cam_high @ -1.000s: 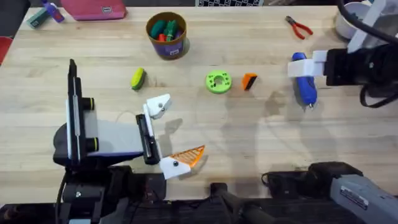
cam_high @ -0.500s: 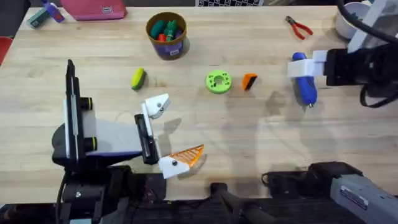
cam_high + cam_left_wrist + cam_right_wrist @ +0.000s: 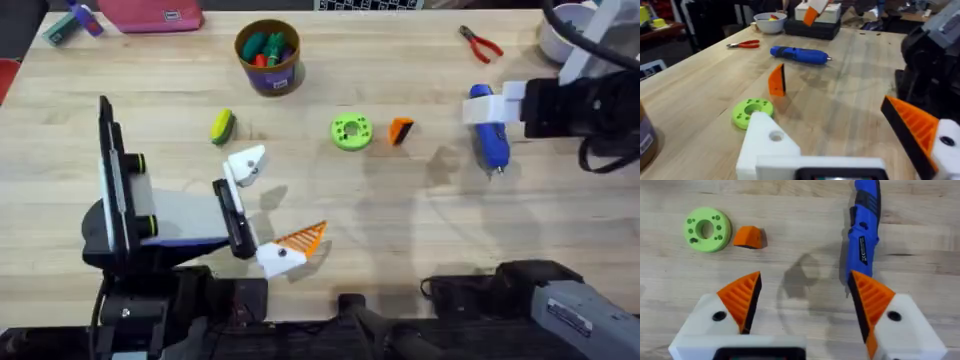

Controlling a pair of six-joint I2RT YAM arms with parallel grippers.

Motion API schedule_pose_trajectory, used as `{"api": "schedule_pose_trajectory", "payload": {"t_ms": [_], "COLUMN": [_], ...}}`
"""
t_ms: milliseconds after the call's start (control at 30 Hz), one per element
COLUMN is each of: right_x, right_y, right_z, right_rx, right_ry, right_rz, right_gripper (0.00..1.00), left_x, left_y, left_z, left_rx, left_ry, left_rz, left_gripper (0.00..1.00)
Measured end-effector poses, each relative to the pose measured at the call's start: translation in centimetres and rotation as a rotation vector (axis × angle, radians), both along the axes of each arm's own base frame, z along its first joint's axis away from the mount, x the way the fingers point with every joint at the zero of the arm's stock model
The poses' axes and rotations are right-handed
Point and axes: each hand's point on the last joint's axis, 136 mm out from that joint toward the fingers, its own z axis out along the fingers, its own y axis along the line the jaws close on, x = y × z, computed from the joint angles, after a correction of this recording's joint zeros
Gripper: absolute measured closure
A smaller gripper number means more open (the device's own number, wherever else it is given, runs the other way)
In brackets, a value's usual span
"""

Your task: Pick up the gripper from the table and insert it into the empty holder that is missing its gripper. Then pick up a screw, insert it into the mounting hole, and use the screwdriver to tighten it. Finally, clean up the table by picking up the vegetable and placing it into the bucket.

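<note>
While the left gripper (image 3: 262, 208) hangs with its jaws spread over the near left of the wooden table (image 3: 420, 220), the small orange wedge (image 3: 401, 130) lies well apart to its far right, just right of a green disc (image 3: 350, 132). Since a second ago that arm has shifted slightly left. From the left wrist, the orange wedge (image 3: 777, 80) stands on edge ahead of the bare holder (image 3: 765, 145). From the right wrist, the right gripper (image 3: 805, 302) is spread wide, the screwdriver (image 3: 864, 230) lying lengthwise beside one finger.
</note>
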Motion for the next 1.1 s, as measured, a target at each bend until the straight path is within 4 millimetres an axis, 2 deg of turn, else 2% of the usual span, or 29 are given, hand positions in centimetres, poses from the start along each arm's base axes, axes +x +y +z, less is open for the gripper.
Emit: {"api": "schedule_pose_trajectory", "payload": {"t_ms": [167,433,1100], "right_x": [0.0,0.0,0.0], "right_y": [0.0,0.0,0.0], "right_z": [0.0,0.0,0.0], "right_rx": [0.0,0.0,0.0], "right_ry": [0.0,0.0,0.001], "right_rz": [0.0,0.0,0.0], "right_gripper": [0.008,0.007,0.007], "left_x": [1.3,2.0,2.1], "left_y": [0.6,1.0,1.0], "left_z": [0.1,0.1,0.1], "left_rx": [-0.007,-0.017,-0.018], "left_ry": [0.025,0.049,0.052], "left_rz": [0.081,0.132,0.139], "left_gripper": [0.015,0.015,0.015]}}
